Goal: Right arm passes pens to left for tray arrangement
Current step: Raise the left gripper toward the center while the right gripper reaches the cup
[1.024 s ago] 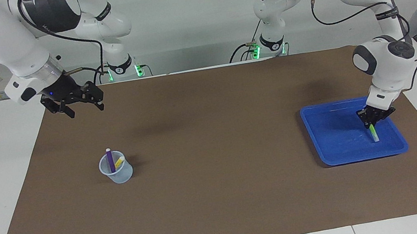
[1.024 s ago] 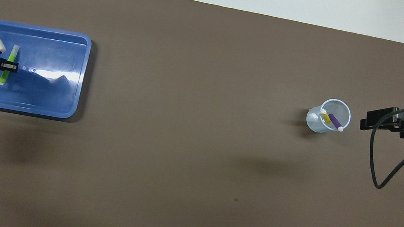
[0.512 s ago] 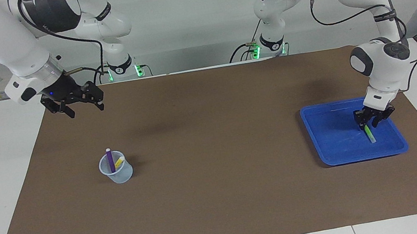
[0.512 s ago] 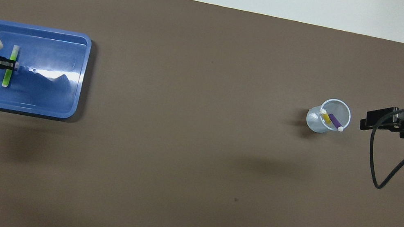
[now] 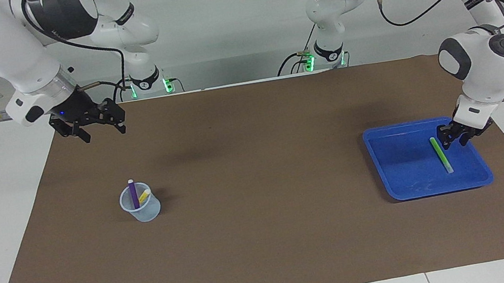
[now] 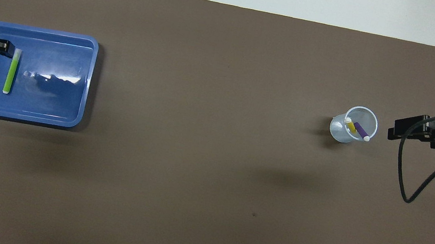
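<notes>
The green pen lies flat in the blue tray, free of any grip. My left gripper hangs open just above the tray, over the pen's end nearer the robots, holding nothing. A clear cup stands toward the right arm's end, with the purple pen and the yellow pen upright in it. My right gripper waits open in the air, off to the side of the cup.
A brown mat covers most of the white table. The right arm's black cable loops down over the mat near its wrist.
My left gripper has opened, let go of the green pen in the tray, and lifted back toward the tray's corner. The right arm has not moved.
</notes>
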Controlling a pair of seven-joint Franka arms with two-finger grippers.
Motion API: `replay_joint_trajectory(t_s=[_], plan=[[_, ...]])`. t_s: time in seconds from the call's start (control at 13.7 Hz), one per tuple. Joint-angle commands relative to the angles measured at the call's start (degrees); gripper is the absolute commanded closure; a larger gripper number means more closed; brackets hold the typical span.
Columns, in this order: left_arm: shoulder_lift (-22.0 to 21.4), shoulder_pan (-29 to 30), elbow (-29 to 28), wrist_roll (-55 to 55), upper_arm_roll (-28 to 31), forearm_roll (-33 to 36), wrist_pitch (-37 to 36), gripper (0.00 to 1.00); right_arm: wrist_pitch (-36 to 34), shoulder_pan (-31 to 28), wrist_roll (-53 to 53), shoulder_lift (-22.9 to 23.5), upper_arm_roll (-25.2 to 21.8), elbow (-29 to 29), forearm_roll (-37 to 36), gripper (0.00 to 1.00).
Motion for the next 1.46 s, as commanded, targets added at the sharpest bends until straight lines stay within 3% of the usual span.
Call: replay_joint_trajectory(t_s=[0.0, 0.07, 0.22, 0.37, 0.51, 0.8, 1.39], plan=[[-2.04, -1.65, 0.65, -5.30, 0.03, -2.49, -3.99, 0.39, -0.52, -0.47, -1.43, -1.48, 0.47, -1.43, -1.12, 0.00], [-3.35, -2.44, 0.74, -8.01, 0.02, -4.41, -5.91, 0.29, -0.52, -0.47, -1.42, -1.48, 0.38, -1.43, -1.12, 0.00], [-6.08, -5.24, 1.01, -15.65, -0.33, -8.20, -11.09, 0.28, -0.43, -0.47, -1.34, -1.48, 0.38, -1.52, -1.12, 0.00], [-7.58, -9.98, 1.01, -26.61, -0.42, -9.70, -14.97, 0.18, -0.43, -0.47, -1.34, -1.56, 0.38, -1.52, -1.12, 0.00], [-8.11, -14.82, 0.92, -36.56, -0.59, -9.88, -16.21, 0.15, -0.26, -0.65, -1.34, -1.56, 0.38, -1.61, -1.20, 0.00], [-9.78, -20.45, 0.74, -50.55, -1.21, -15.67, -17.53, 0.00, 0.10, -1.26, -1.42, -1.74, 0.29, -1.79, -2.43, 0.00], [-13.03, -23.37, 0.92, -65.77, -3.23, -31.92, -16.31, 0.00, 5.97, -3.37, -1.86, -4.98, 0.29, -9.59, -3.23, 0.00]])
